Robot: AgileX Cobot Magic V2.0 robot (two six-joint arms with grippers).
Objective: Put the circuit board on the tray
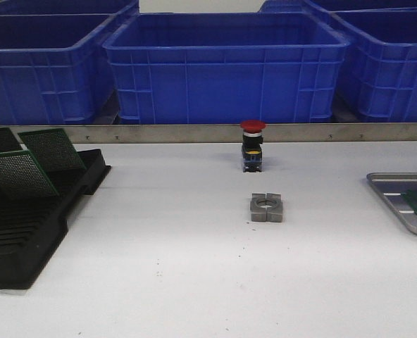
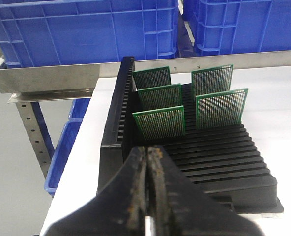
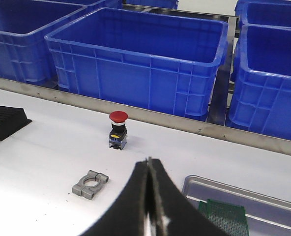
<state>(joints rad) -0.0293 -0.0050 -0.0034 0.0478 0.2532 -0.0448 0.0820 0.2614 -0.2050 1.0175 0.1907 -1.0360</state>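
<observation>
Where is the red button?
In the front view, the red button stands mid-table near the back metal rail, just behind the grey metal block.

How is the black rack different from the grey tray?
The black rack is dark plastic with many slots; the grey tray is shiny, flat metal with a raised rim. The rack holds its green circuit boards standing upright, while the tray has one green board lying flat. The rack sits on the table's left side, the tray on its right. Both hold green boards.
</observation>
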